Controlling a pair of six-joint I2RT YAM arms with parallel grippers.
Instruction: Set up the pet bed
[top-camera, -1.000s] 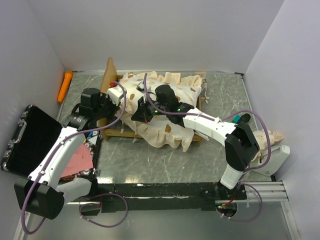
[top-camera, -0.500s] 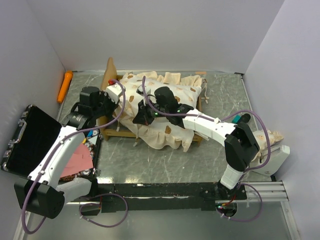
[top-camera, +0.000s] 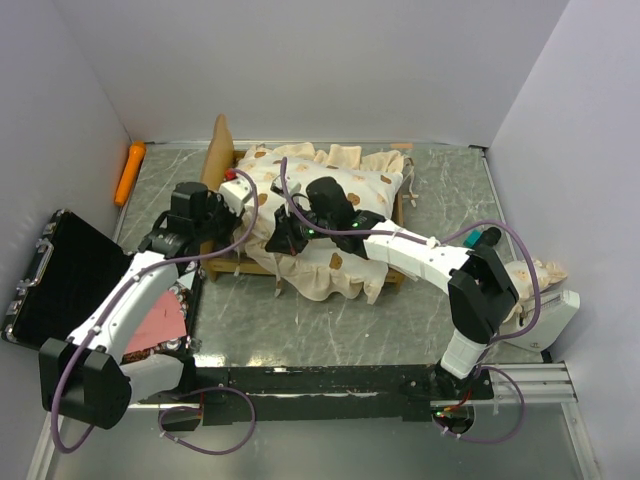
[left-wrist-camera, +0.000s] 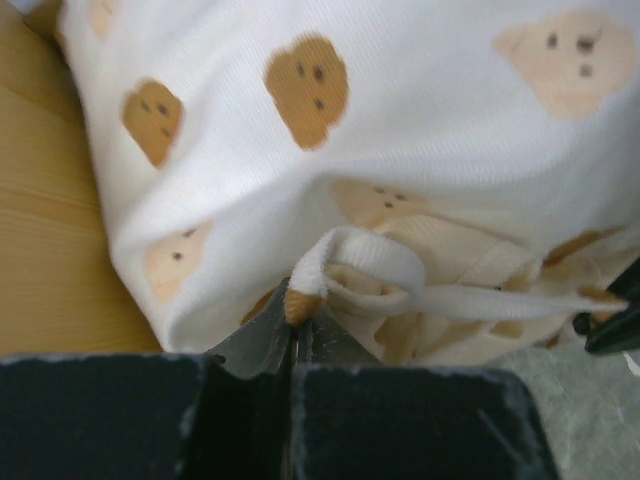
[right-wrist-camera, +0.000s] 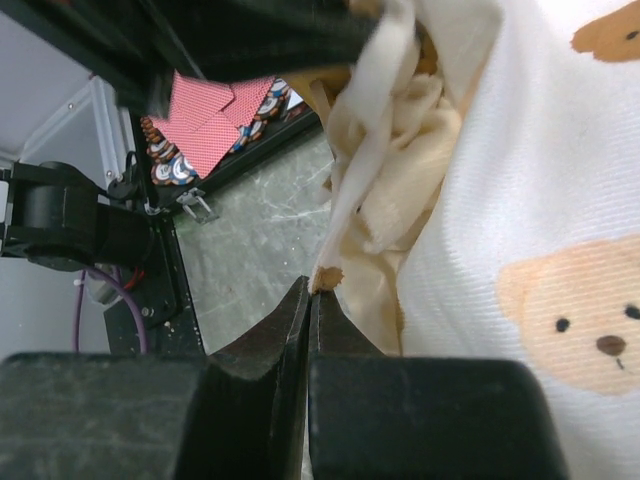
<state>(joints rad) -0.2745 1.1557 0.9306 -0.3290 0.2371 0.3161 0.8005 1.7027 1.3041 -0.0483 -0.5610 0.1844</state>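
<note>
The pet bed's light-wood frame (top-camera: 216, 152) stands at the back of the table, headboard at the left. Its cream bear-print mattress (top-camera: 350, 190) lies across it, the ruffled edge hanging over the near rail. My left gripper (top-camera: 237, 196) is at the mattress's left end, shut (left-wrist-camera: 297, 320) on the tan tip of a white tie string (left-wrist-camera: 370, 262). Just right of it, my right gripper (top-camera: 283, 232) is shut (right-wrist-camera: 312, 295) on the tan tip of another cream tie string (right-wrist-camera: 365, 150) at the ruffle. The two grippers are close together.
An open black hard case (top-camera: 60, 285) holding red cards (top-camera: 155, 325) and chips lies at the left edge. An orange object (top-camera: 130, 172) rests at the back left. At the right edge sit a teal item (top-camera: 482, 238), a cream cloth bundle (top-camera: 540, 272) and a white object (top-camera: 548, 318).
My left gripper has come down a little, with its string. The near ruffle has shifted a little. The right gripper has barely moved.
</note>
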